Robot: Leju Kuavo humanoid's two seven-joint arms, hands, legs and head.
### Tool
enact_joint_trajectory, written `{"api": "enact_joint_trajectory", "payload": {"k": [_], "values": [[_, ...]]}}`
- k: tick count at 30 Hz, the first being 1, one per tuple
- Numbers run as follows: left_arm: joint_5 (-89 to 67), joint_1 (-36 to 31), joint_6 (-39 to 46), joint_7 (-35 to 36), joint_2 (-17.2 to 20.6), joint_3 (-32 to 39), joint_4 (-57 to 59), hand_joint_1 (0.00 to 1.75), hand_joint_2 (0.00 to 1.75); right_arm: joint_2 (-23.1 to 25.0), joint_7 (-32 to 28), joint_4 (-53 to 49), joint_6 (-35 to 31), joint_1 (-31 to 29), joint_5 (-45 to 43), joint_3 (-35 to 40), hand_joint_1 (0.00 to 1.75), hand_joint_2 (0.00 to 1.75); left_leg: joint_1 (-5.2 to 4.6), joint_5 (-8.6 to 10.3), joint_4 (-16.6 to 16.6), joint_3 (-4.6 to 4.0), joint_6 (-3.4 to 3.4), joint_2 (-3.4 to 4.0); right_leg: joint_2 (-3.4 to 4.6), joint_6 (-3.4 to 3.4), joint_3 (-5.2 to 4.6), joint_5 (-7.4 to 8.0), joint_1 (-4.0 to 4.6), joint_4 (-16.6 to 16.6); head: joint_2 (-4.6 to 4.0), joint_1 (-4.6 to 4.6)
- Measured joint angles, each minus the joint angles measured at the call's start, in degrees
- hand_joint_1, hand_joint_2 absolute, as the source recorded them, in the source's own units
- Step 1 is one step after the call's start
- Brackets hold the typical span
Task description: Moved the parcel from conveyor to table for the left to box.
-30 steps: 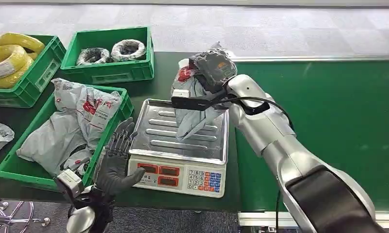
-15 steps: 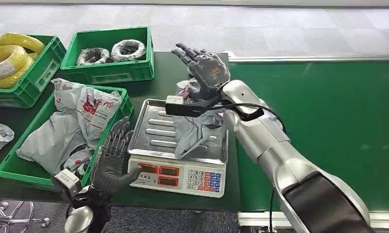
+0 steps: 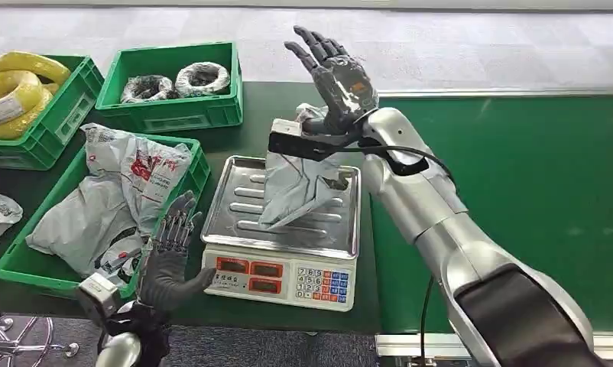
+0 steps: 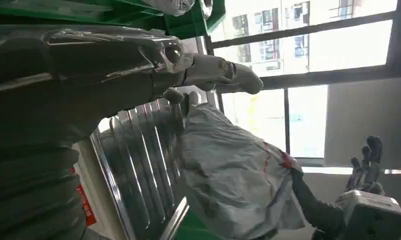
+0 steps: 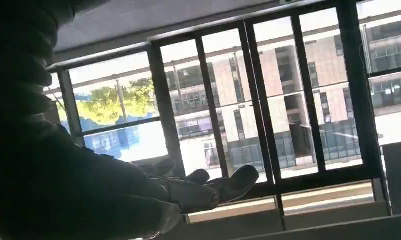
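**Parcel down on the scale — the boxing is what remains**

The grey parcel [image 3: 300, 187] is lying on the steel pan of the weighing scale [image 3: 246, 218], which is sitting on the dark tabletop [image 3: 257, 115] just beside the green conveyor [image 3: 517, 191]. It is leaning rather than lying flat, its upper end propped near the pan's far right corner and its lower end spreading across the ribbed metal. Judging from this, the carry off the conveyor is done; putting the parcel into the box is not yet done.

The right robot hand [image 3: 335, 76] is hovering above the parcel with its fingers spread wide and pointing up — it is open, but its thumb is still against the bag's upper end. The left robot hand [image 3: 173, 256] is waiting at the near left corner of the scale, fingers apart and empty, between the scale and the green box [image 3: 21, 260] that is already holding several similar grey bags. In the left wrist view the left robot hand's fingertips [image 4: 238, 80] are looking close to the parcel [image 4: 238, 185], but the hand is waiting well short of it and no grasp is being made.

The parcel is looking like a soft plastic mailer — crumpled, creased, with a red mark printed on it. It will likely sag and fold when lifted, so a pinch on a bunched edge seems safer than a flat press.
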Motion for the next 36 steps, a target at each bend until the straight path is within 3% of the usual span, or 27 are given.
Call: {"api": "enact_joint_trajectory", "payload": {"k": [2, 4, 5, 9, 23, 30, 33, 36], "values": [[0.22, 0.55, 0.07, 0.0, 0.24, 0.0, -0.37, 0.0, 1.75, -0.51, 0.06, -0.66, 3.11, -0.79, -3.4, -1.52, 0.0, 1.75, 0.0, 0.0, 0.0, -0.01, 0.0, -0.01, 0.0, 0.0, 0.0, 0.0, 0.0, 0.0, 0.0, 0.02], [0.66, 0.78, 0.0, 0.0, 0.57, 0.0, -0.75, 0.0, 1.75, -0.68, 0.09, -0.77, 12.81, -1.98, -9.2, -3.86, 0.0, 1.75, 0.0, 0.0, 0.0, -0.01, 0.0, 0.0, 0.0, 0.0, 0.0, 0.0, 0.0, 0.0, 0.0, 0.02], [0.72, 0.78, -0.26, 0.0, 0.68, 0.02, -0.79, 0.0, 1.75, -0.79, -0.02, -0.7, 17.22, -2.41, -11.03, -4.77, 0.0, 0.0, 0.0, 0.0, 0.0, -0.01, 0.0, 0.0, 0.0, 0.0, 0.01, 0.0, 0.0, 0.0, 0.0, 0.0], [0.94, 0.76, -1.31, -0.02, 1.16, 0.04, -0.85, 0.0, 1.75, -0.7, -2.34, 4.18, 30.67, -4.94, -13.1, -5.23, 0.0, 0.0, 0.01, 0.0, 0.0, 0.0, 0.0, -0.02, 0.0, -0.03, 0.02, 0.02, 0.01, 0.0, 0.0, 0.02], [0.04, 3.6, -0.48, -0.02, 1.38, 0.94, -4.16, 0.0, 1.75, 0.76, -5.57, 14.44, 36.46, -5.24, -13.19, -0.14, 0.0, 0.0, 0.01, 0.0, 0.0, -0.02, -0.01, -0.01, 0.0, -0.03, 0.0, 0.02, 0.01, 0.0, 0.0, 0.02], [0.07, 4.52, -0.9, -0.04, 1.42, 1.73, -5.07, 0.0, 1.75, -0.16, -5.84, 15.14, 51.0, -8.64, -19.11, 1.5, 0.0, 0.0, 0.01, 0.0, 0.0, -0.01, -0.01, -0.02, 0.0, -0.03, 0.0, 0.02, 0.01, 0.0, 0.0, 0.0], [0.07, 4.86, -0.94, -0.04, 1.44, 2.1, -5.31, 0.0, 1.75, -0.86, -5.84, 15.49, 51.58, -10.59, -20.03, 2.27, 0.0, 0.0, 0.01, 0.0, 0.0, -0.01, -0.01, -0.01, 0.0, -0.03, 0.0, 0.02, 0.01, 0.0, 0.0, 0.0], [0.07, 5.65, -0.44, -0.04, 1.49, 2.38, -6.01, 0.0, 1.75, -1.71, -5.53, 15.47, 46.22, -11.2, -22.35, 2.49, 0.0, 0.0, 0.01, 0.0, 0.0, 0.0, -0.01, -0.01, 0.0, -0.03, 0.0, 0.02, 0.01, 0.0, 0.0, 0.0]]}}
